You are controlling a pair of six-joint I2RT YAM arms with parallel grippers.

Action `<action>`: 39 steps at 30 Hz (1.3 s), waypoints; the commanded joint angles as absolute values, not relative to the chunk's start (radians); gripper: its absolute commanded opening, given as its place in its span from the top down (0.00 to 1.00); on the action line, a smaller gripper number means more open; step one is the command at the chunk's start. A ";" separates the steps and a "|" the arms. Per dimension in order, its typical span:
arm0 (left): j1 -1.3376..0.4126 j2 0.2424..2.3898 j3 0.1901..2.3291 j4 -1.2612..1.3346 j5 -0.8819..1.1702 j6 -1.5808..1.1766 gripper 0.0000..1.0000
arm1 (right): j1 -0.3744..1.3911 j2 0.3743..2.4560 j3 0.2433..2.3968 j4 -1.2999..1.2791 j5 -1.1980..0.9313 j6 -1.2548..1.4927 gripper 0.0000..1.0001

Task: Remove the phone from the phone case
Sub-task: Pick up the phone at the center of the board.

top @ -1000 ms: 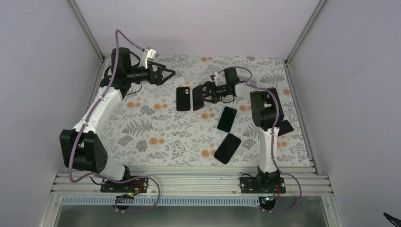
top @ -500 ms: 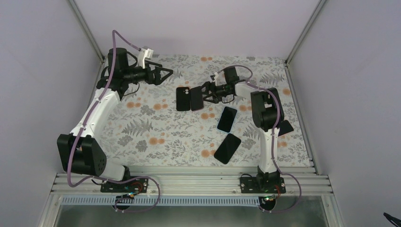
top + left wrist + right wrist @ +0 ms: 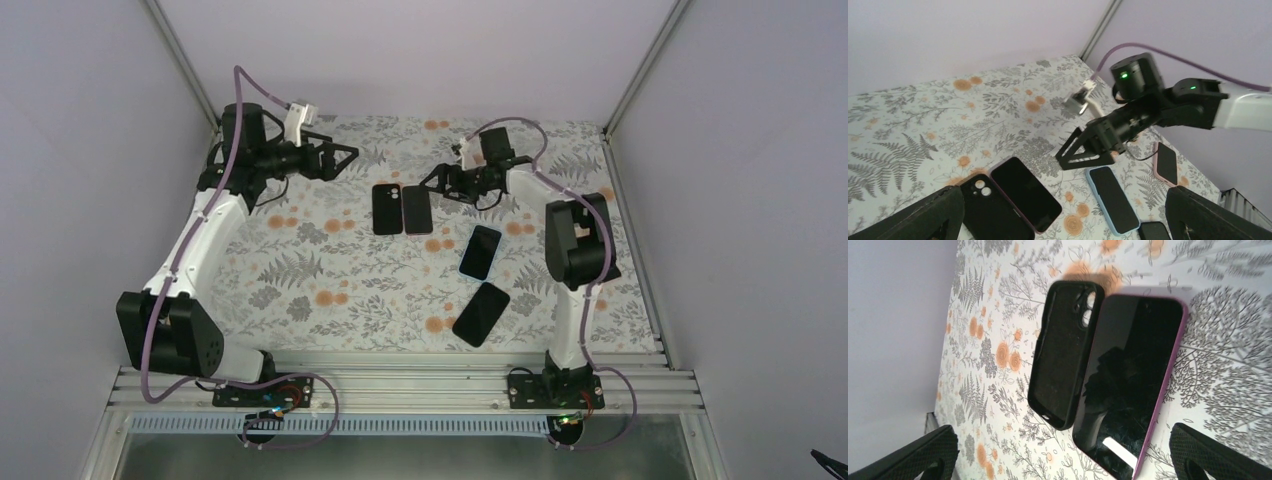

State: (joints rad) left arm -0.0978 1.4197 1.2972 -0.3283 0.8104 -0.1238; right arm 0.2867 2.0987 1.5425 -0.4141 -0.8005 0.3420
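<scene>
Black single case (image 3: pixel 387 209) lies beside pink-rimmed phone (image 3: pixel 417 210), three phones (image 3: pixel 480 252) (image 3: pixel 481 314) (image 3: pixel 1165 162) nearby.

Empty black phone case (image 3: pixel 1063 357) lying inside-up on the floral cloth (image 3: pixel 1233 355), camera cutout at the far end. The phone (image 3: pixel 1130 380), with a pinkish-purple edge and dark screen up, sits touching its side. The right gripper (image 3: pixel 1063 434) is spread wide, one finger in each bottom corner.

Pale lilac walls (image 3: pixel 400 50) enclose a floral-patterned tabletop (image 3: pixel 330 270) edged with aluminium rails (image 3: pixel 400 385)
</scene>
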 commanded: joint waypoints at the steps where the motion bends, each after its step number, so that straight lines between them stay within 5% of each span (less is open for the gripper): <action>1: -0.087 1.348 1.321 -0.371 0.759 -0.068 0.00 | 0.285 1.952 1.478 -0.432 -0.671 0.253 0.01; 13: -0.062 1.226 1.317 -0.479 0.492 -0.058 0.00 | 0.158 1.426 1.105 -0.383 -0.380 0.280 0.01; 24: 0.105 1.028 1.109 -0.376 0.584 -0.162 0.00 | 0.112 1.154 0.759 -0.287 -0.302 0.475 0.01; 39: 0.195 0.958 0.949 -0.355 0.578 -0.165 0.00 | 0.157 1.453 0.749 -0.214 -0.352 0.453 0.01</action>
